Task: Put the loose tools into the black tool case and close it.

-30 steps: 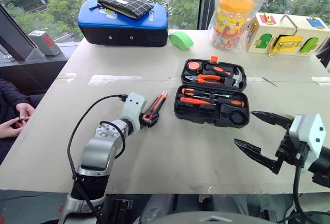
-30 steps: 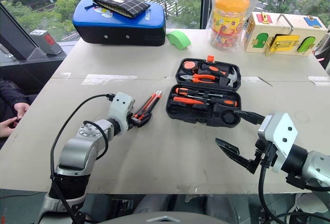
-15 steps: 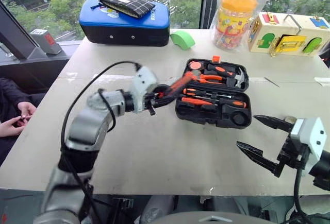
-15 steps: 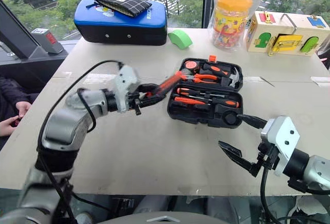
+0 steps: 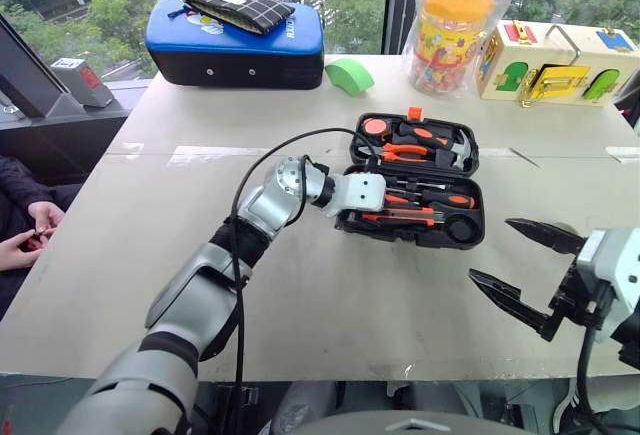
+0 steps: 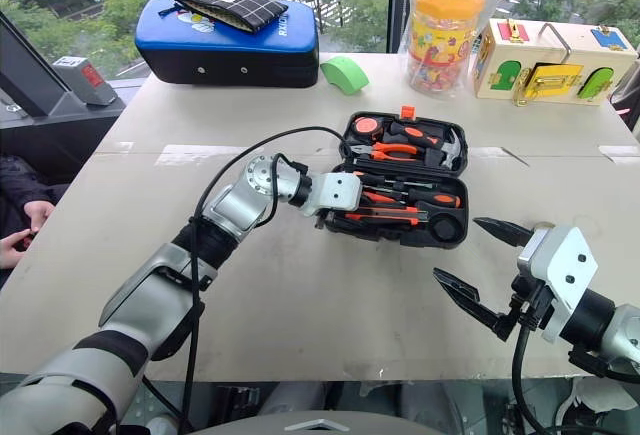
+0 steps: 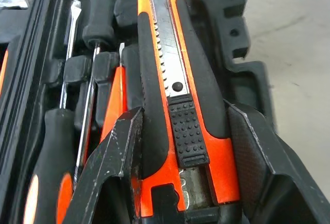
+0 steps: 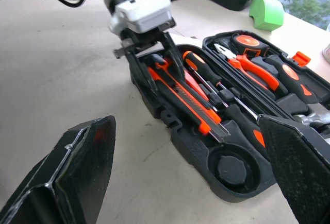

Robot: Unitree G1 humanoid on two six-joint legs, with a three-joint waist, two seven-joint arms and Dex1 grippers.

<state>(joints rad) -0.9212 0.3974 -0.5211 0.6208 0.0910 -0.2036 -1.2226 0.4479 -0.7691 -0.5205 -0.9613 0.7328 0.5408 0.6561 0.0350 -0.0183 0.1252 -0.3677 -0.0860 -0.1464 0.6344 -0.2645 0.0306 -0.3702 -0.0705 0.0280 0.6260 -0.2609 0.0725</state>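
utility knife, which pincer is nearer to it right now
Left. The left pincer is closed on the utility knife over the black tool case. The right pincer hangs open above the table, off to the case's right.

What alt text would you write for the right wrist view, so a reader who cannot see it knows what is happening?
The left gripper holds an orange-black utility knife over the front half of the open black tool case on a pale table. Screwdrivers lie beside the knife; pliers sit in the lid. The right gripper's open black fingers frame the foreground.
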